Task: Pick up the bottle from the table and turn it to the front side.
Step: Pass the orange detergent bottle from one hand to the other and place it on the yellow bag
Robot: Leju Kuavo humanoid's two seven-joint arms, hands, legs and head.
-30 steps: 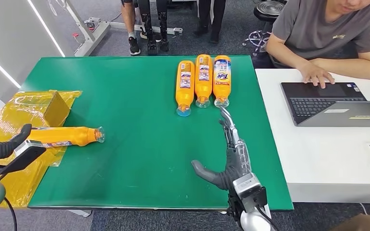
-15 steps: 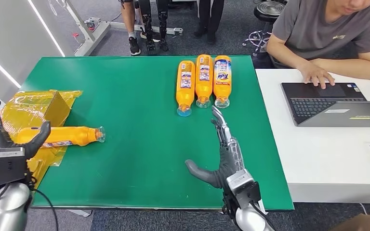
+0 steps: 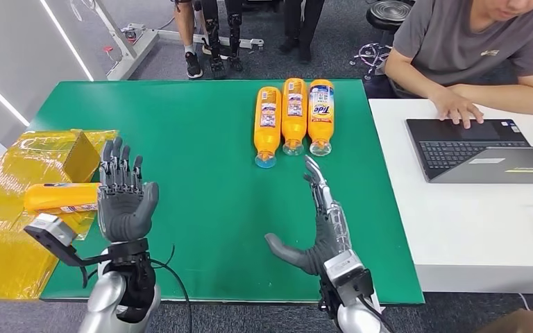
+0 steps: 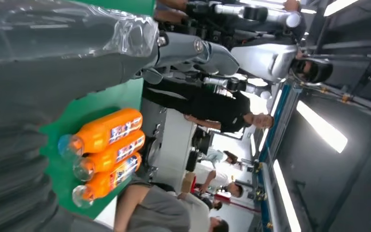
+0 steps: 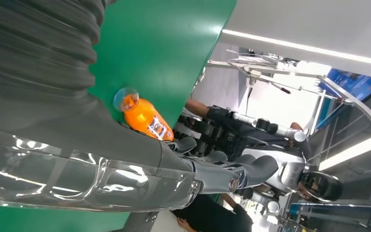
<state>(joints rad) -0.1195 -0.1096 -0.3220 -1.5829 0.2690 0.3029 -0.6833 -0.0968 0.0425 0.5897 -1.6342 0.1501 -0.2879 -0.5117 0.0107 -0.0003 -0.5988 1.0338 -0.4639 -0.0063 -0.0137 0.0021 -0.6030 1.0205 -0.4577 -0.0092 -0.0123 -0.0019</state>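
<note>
Head view shows the task barely begun: the lone orange plastic bottle (image 3: 61,198) lies on its side at the worktop's left edge, resting on crinkled yellow plastic wrap (image 3: 14,229) beside a wrapped cardboard box (image 3: 76,154), and no hand touches it. The left hand (image 3: 125,201) is raised upright just beside the bottle, fingers spread apart, holding nothing. The right hand (image 3: 316,232) is held high over the green worktop (image 3: 194,139), fingers stretched forward and thumb out to the side, also empty. By my reading, grasping, lifting and turning the bottle all remain to be done.

Three more orange bottles (image 3: 293,114) lie side by side at the far edge, caps toward the robot. To the right stands a white desk (image 3: 458,236) with an open laptop (image 3: 479,149), where a seated person (image 3: 486,48) in a grey shirt rests a hand. Grey carpet and metal stands lie beyond.
</note>
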